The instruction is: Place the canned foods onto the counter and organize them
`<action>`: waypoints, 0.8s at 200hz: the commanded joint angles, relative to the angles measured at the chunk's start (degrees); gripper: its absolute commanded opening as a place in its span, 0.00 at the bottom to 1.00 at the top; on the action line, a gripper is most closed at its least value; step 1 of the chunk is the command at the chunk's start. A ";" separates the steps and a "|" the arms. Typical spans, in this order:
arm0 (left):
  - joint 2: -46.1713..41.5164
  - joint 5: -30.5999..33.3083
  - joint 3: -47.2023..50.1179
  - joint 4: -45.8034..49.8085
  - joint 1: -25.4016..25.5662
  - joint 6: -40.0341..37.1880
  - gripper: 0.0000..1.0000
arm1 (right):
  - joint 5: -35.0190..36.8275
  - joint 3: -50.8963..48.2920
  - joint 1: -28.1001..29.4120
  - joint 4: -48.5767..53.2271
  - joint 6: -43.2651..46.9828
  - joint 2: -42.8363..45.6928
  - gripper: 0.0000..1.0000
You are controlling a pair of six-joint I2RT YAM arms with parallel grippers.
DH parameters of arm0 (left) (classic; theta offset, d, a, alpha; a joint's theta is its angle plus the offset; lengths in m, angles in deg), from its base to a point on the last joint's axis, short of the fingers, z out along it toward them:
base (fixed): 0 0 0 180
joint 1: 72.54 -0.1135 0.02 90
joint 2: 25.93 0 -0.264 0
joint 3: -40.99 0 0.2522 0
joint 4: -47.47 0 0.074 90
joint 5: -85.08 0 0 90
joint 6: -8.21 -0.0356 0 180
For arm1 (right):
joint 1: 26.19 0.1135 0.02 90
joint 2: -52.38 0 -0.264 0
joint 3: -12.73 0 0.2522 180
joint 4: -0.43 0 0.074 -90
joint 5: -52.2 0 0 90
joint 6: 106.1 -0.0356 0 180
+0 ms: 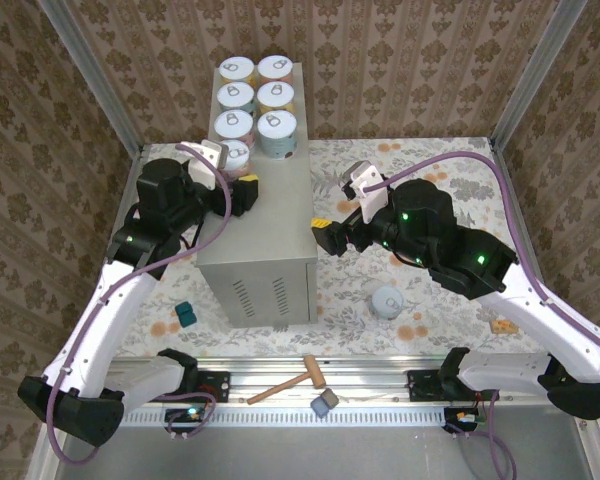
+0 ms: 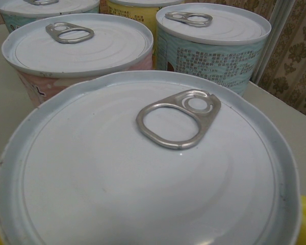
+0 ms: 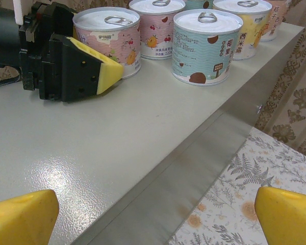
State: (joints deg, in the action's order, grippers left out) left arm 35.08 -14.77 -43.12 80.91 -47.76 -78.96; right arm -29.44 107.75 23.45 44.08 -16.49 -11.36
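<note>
Several canned foods stand upright in two columns at the far end of the counter [image 1: 265, 235]. The nearest one in the left column is a pink-labelled can [image 3: 107, 38], and its pale lid [image 2: 143, 168] takes up most of the left wrist view. My left gripper [image 1: 242, 185] is open, with its yellow pads on either side of that can, which rests on the counter top [image 3: 92, 143]. A teal can [image 3: 206, 46] heads the right column. One more can [image 1: 387, 302] stands on the floral floor to the right. My right gripper [image 3: 155, 219] is open and empty over the counter's right edge.
A wooden mallet [image 1: 290, 380] and a grey block [image 1: 325, 403] lie on the front rail. A teal block [image 1: 184, 315] sits left of the counter, and a small orange piece [image 1: 502, 325] lies at the far right. Patterned walls enclose the floor.
</note>
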 commanded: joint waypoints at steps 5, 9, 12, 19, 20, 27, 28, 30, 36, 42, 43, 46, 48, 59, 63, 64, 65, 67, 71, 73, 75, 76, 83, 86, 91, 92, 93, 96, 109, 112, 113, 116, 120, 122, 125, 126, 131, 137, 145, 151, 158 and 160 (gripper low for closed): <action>-0.08 -1.93 0.64 0.89 0.98 -0.45 0.89 | 0.60 0.30 -0.34 -1.32 -0.76 0.45 1.00; 0.02 -1.93 0.60 0.96 0.98 -0.46 0.89 | 0.60 0.29 -0.28 -1.32 -0.76 0.45 1.00; 0.01 -1.94 0.64 0.97 1.01 -0.50 0.88 | 0.65 0.27 -0.28 -1.32 -0.76 0.46 1.00; -0.02 -1.89 0.65 0.97 0.98 -0.51 0.89 | 0.60 0.30 -0.29 -1.32 -0.76 0.46 1.00; -0.06 -1.86 0.60 0.93 0.98 -0.53 0.88 | 0.60 0.26 -0.27 -1.32 -0.76 0.46 1.00; -0.07 -1.84 0.62 1.04 0.98 -0.46 0.89 | 0.60 0.22 -0.26 -1.36 -0.76 0.48 1.00; -0.05 -1.84 0.59 1.05 0.98 -0.46 0.89 | 0.60 0.22 -0.30 -1.39 -0.76 0.51 1.00; -0.02 -1.84 0.61 0.99 0.98 -0.48 0.89 | 0.60 0.22 -0.33 -1.41 -0.83 0.48 1.00; -0.12 -1.89 0.58 1.00 1.02 -0.46 0.89 | 0.60 0.11 -0.28 -1.41 -0.78 0.55 1.00; -0.11 -1.90 0.64 1.00 0.98 -0.58 0.89 | 0.53 0.12 -0.34 -1.50 -0.76 0.55 1.00; -0.11 -1.87 0.65 0.99 0.98 -0.56 0.89 | 0.52 0.13 -0.30 -1.50 -0.81 0.55 1.00; -0.11 -1.85 0.61 1.01 0.98 -0.55 0.89 | 0.59 0.13 -0.34 -1.50 -0.80 0.60 1.00; -0.11 -1.84 0.64 1.05 0.98 -0.55 0.89 | 0.54 0.11 -0.34 -1.50 -0.84 0.63 1.00; -0.11 -1.87 0.56 1.10 0.98 -0.63 0.88 | 0.62 0.09 -0.30 -1.50 -0.85 0.64 1.00; -0.11 -1.84 0.56 1.06 0.98 -0.58 0.88 | 0.61 0.11 -0.33 -1.46 -0.86 0.63 1.00; -0.06 -1.84 0.56 1.11 0.98 -0.61 0.88 | 0.61 0.12 -0.34 -1.48 -0.85 0.63 1.00; -0.08 -1.84 0.56 1.08 0.98 -0.58 0.88 | 0.61 0.13 -0.38 -1.49 -0.89 0.64 1.00; -0.10 -1.84 0.56 1.07 1.02 -0.55 0.88 | 0.60 0.07 -0.35 -1.50 -0.86 0.64 1.00; -0.11 -1.84 0.48 1.08 0.98 -0.55 0.88 | 0.56 -0.05 -0.27 -1.50 -0.87 0.60 1.00; -0.11 -1.84 0.54 1.15 0.98 -0.61 0.88 | 0.59 -0.02 -0.28 -1.50 -0.85 0.63 1.00; -0.11 -1.84 0.56 1.17 0.98 -0.58 0.88 | 0.60 0.03 -0.33 -1.50 -0.85 0.64 1.00; -0.11 -1.84 0.56 1.20 1.02 -0.56 0.88 | 0.60 -0.01 -0.33 -1.50 -0.85 0.64 1.00; -0.18 -1.84 0.51 1.18 0.98 -0.63 0.88 | 0.59 -0.03 -0.31 -1.50 -0.87 0.72 1.00; -0.19 -1.84 0.54 1.23 0.98 -0.60 0.88 | 0.59 0.00 -0.33 -1.50 -0.85 0.73 1.00; -0.19 -1.84 0.40 1.24 0.98 -0.57 0.89 | 0.63 0.04 -0.28 -1.50 -0.88 0.73 1.00; -0.19 -1.84 0.44 1.24 0.98 -0.60 0.89 | 0.65 -0.02 -0.32 -1.50 -0.86 0.66 1.00; -0.19 -1.80 0.45 1.24 0.98 -0.62 0.89 | 0.65 -0.02 -0.32 -1.50 -0.86 0.66 1.00; -0.19 -1.76 0.47 1.26 0.98 -0.55 0.89 | 0.61 0.07 -0.34 -1.50 -0.85 0.70 1.00; -0.48 -1.69 0.17 1.52 0.98 -0.50 0.93 | 0.60 0.11 -0.33 -1.50 -0.85 0.64 1.00; -0.58 -1.67 0.08 1.70 0.98 -0.46 0.94 | 0.60 0.12 -0.34 -1.48 -0.85 0.64 1.00; -0.61 -1.71 0.06 1.73 0.98 -0.46 0.95 | 0.60 0.13 -0.34 -1.45 -0.85 0.64 1.00; -0.67 -1.63 -0.06 1.89 0.98 -0.41 0.96 | 0.60 0.17 -0.34 -1.41 -0.89 0.60 1.00; -0.87 -1.58 -0.30 2.14 0.98 -0.37 1.00 | 0.60 0.23 -0.29 -1.41 -0.90 0.62 1.00; -0.93 -1.58 -0.38 2.28 0.98 -0.44 1.00 | 0.60 0.22 -0.28 -1.41 -0.86 0.53 1.00; -1.10 -1.50 -0.51 2.41 1.00 -0.43 1.00 | 0.63 0.32 -0.29 -1.35 -0.85 0.55 1.00; -1.17 -1.45 -0.55 2.48 0.99 -0.45 1.00 | 0.57 0.40 -0.32 -1.34 -0.85 0.55 1.00; -1.47 -1.36 -0.79 2.97 0.98 -0.38 1.00 | 0.60 0.56 -0.31 -1.25 -0.85 0.47 1.00; -1.94 -1.24 -1.05 3.45 1.00 -0.36 1.00 | 0.60 0.68 -0.33 -1.19 -0.85 0.38 1.00; -2.67 -1.16 -1.40 4.35 0.98 -0.32 1.00 | 0.60 0.97 -0.31 -1.03 -0.77 0.22 1.00; -3.27 -1.06 -1.70 5.05 1.04 -0.28 1.00 | 0.69 1.21 -0.28 -0.93 -0.69 0.12 1.00; -3.94 -0.97 -2.02 6.24 0.98 -0.25 1.00 | 0.84 1.46 -0.34 -0.81 -0.59 -0.04 1.00; -4.21 -0.83 -2.06 6.46 0.98 -0.27 1.00 | 0.86 1.59 -0.32 -0.76 -0.61 -0.12 1.00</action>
State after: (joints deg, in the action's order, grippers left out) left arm 33.92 -15.20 -43.27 82.70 -47.11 -79.22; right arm -29.42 107.75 23.45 44.08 -16.49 -11.36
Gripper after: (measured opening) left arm 0.999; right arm 0.999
